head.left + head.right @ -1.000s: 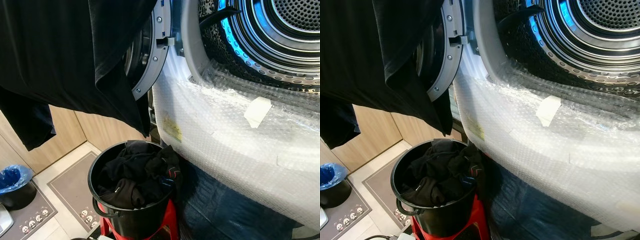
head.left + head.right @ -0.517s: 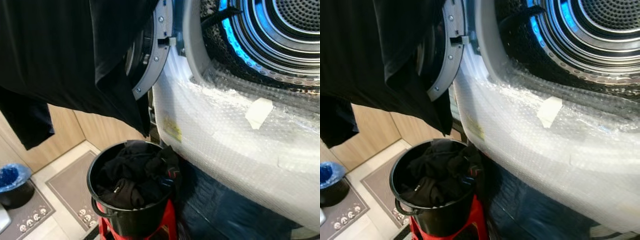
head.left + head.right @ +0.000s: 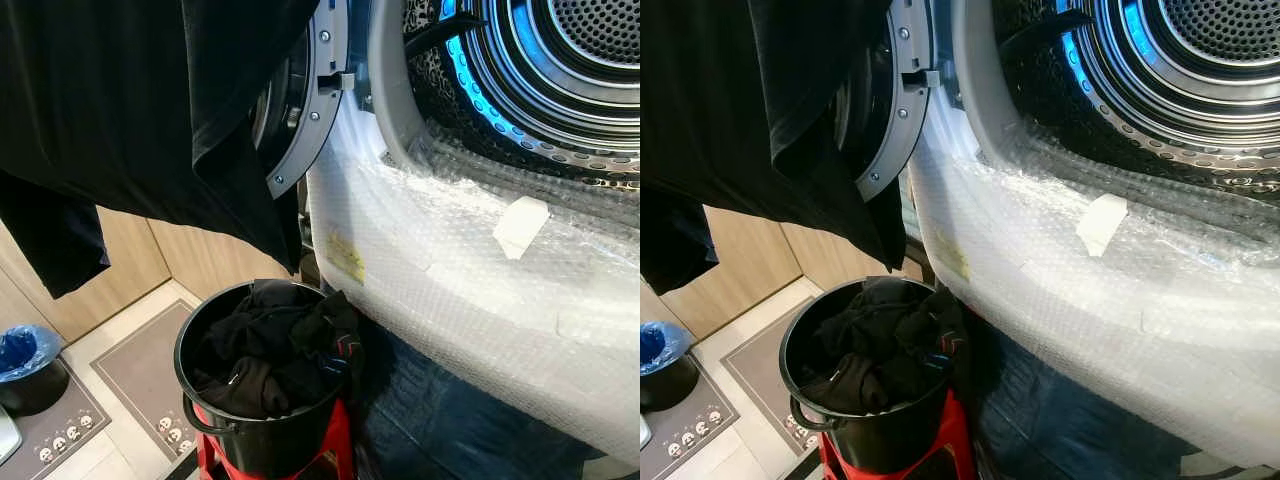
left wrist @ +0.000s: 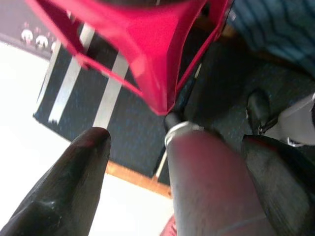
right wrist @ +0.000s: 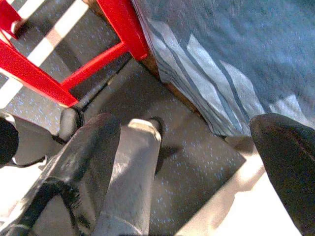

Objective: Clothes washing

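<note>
The washing machine's steel drum (image 3: 560,70) stands open at the upper right, its front wrapped in bubble wrap (image 3: 450,270). The round door (image 3: 310,110) is swung out to the left. A large black garment (image 3: 130,110) hangs across the upper left, in front of the door. Below it a black bucket (image 3: 260,445) holding dark clothes (image 3: 270,345) sits on a red stool (image 3: 335,440). Both arms hang low: my left gripper (image 4: 174,142) is open above the floor under the red stool (image 4: 147,49), and my right gripper (image 5: 184,123) is open beside the stool's legs (image 5: 118,24).
A blue patterned cloth (image 3: 450,420) covers the base under the machine. A bin with a blue bag (image 3: 25,350) and a grey mat (image 3: 140,370) lie on the floor at the left, by wooden cabinets (image 3: 130,255). A piece of tape (image 3: 520,225) sticks to the wrap.
The head camera has shifted slightly; the hanging garment, bucket and machine stay where they were.
</note>
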### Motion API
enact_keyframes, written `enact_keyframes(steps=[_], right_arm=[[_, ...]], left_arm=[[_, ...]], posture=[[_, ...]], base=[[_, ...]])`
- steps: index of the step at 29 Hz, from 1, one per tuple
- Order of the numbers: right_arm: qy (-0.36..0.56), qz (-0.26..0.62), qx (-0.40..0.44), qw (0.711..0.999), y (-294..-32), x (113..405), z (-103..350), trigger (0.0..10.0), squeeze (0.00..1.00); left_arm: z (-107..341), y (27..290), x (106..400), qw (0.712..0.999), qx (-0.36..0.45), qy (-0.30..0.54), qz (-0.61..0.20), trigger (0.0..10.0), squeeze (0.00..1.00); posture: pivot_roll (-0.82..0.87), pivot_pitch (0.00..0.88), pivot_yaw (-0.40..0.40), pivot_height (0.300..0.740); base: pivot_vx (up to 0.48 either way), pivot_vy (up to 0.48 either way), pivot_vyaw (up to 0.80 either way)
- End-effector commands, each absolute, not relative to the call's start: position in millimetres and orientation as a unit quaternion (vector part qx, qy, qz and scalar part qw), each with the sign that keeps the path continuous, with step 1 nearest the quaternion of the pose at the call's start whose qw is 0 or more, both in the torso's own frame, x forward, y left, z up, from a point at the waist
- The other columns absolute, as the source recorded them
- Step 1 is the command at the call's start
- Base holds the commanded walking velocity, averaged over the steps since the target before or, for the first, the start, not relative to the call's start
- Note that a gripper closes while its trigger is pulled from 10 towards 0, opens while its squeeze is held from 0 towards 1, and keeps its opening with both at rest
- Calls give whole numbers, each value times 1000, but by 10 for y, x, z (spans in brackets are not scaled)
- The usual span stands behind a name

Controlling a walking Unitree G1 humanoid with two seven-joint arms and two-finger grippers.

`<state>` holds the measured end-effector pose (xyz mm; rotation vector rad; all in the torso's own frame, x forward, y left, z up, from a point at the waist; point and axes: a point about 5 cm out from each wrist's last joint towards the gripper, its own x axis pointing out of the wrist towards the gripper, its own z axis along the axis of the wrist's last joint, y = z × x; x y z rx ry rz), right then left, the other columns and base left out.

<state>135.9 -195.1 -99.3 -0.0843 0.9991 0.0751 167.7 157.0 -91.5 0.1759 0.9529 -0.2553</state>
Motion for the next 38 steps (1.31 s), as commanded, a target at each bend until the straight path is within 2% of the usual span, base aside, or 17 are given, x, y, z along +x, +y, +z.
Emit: enact_keyframes(steps=[1, 8, 13, 18, 23, 25, 32, 38], right_arm=[[460, 54, -42, 885, -1953, 1428, -957, 10000, 0], [427, 113, -48, 896, -1980, 1569, -868, 10000, 0], [416, 171, -66, 891, -1988, 1579, -835, 10000, 0], [404, 239, -49, 881, -1946, 1577, -802, 10000, 0], [401, 264, -33, 877, -1958, 1577, -779, 10000, 0], [395, 294, -40, 869, -1970, 1571, -756, 10000, 0], [389, 313, -31, 866, -1974, 1586, -730, 10000, 0], [366, 350, -11, 862, -1963, 1639, -659, 10000, 0]], left_arm=[[-894, 1542, 1703, 875, 115, 441, -164, 10000, 0], [-808, 1468, 1841, 881, 132, 401, -216, 10000, 0], [-755, 1392, 1910, 878, 143, 377, -259, 10000, 0], [-699, 1292, 1979, 870, 143, 358, -306, 10000, 0], [-656, 1268, 2034, 871, 135, 347, -322, 10000, 0], [-611, 1216, 2087, 863, 145, 334, -350, 10000, 0], [-561, 1059, 2110, 838, 160, 317, -415, 10000, 0], [-407, 864, 2248, 817, 168, 277, -477, 10000, 0]], posture=[[-36, 0, 41, 740], [-32, 0, 37, 740], [-30, 0, 34, 740], [-34, 0, 38, 740], [-38, 0, 40, 740], [-39, 0, 42, 740], [-39, 0, 46, 740], [-47, 0, 57, 740]], base=[[0, 0, 0], [0, 0, 0], [0, 0, 0], [0, 0, 0], [0, 0, 0], [0, 0, 0], [0, 0, 0], [0, 0, 0]])
